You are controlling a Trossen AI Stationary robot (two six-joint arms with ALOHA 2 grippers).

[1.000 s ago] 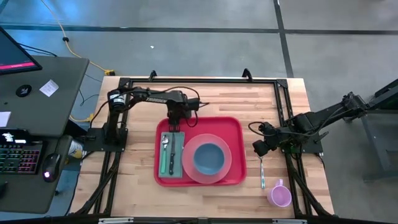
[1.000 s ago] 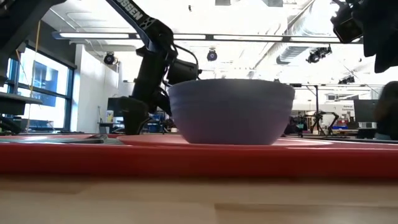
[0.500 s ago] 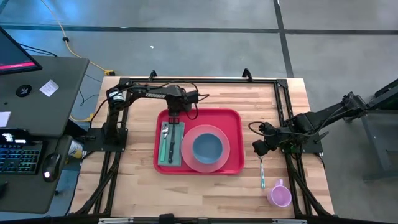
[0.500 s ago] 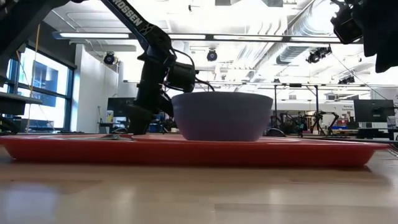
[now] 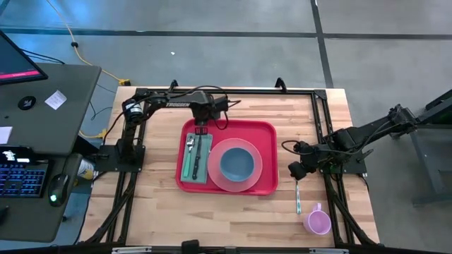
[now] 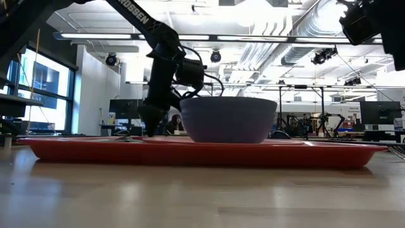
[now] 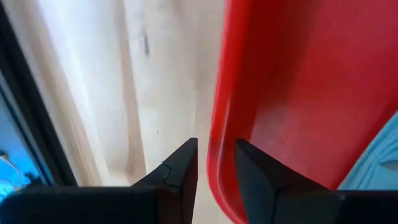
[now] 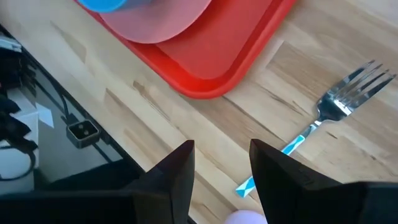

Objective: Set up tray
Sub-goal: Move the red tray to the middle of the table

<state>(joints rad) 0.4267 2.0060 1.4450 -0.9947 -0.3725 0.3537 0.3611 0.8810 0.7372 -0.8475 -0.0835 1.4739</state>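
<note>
A large, flat red plastic tray [image 5: 226, 156] with rounded corners and a low raised rim lies near the middle of a pale wooden table [image 5: 155, 204] with visible plank grain. On the tray, a round pink plate [image 5: 247, 176] carries a smooth blue bowl [image 5: 236, 163]; beside it a teal cloth napkin [image 5: 189, 166] holds a green-handled utensil and a dark knife. The left gripper [image 5: 202, 127] sits at the tray's far edge, its two dark fingers [image 7: 180, 168] astride the tray's rim, one outside over the wood and one inside. The right gripper [image 5: 299, 170] hovers over bare table just right of the tray, its fingers [image 8: 171, 171] parted and holding nothing. Near it a metal fork [image 5: 297, 195] with a teal handle lies on the wood, and a small lilac cup [image 5: 318, 222] stands close to the table's front right corner. A black metal frame [image 5: 226, 92] borders the table. Open wood remains in front of the tray and along its left side. Left of the table stands a dark desk [image 5: 42, 106] with a keyboard [image 5: 21, 176] and mouse [image 5: 55, 189]; the floor is grey concrete. The low view shows a bright workshop with ceiling lights and windows.
</note>
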